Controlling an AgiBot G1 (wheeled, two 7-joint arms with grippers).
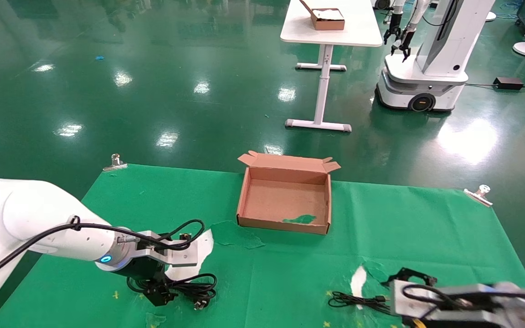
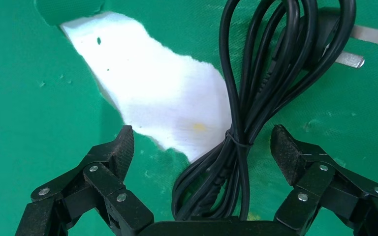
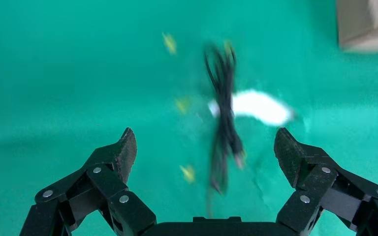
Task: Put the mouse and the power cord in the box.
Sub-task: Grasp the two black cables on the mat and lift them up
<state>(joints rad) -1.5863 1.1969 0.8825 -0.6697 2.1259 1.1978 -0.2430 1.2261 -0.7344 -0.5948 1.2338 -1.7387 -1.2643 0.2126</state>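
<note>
Left wrist view shows my left gripper (image 2: 202, 147) low over the green table cloth (image 2: 29, 123), jaws spread wide to either side of the coiled power cord (image 2: 241, 142), not yet touching it. My right gripper (image 3: 204, 147) hangs with jaws apart above the thin bundled mouse cable (image 3: 224, 118); I cannot see the mouse itself. The box (image 1: 285, 196) sits open, farther back on the table.

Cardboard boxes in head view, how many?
2. A shallow brown cardboard box, open and empty, sits at the far middle of the green table cloth. A smaller brown box with white contents sits on the distant white table.
</note>
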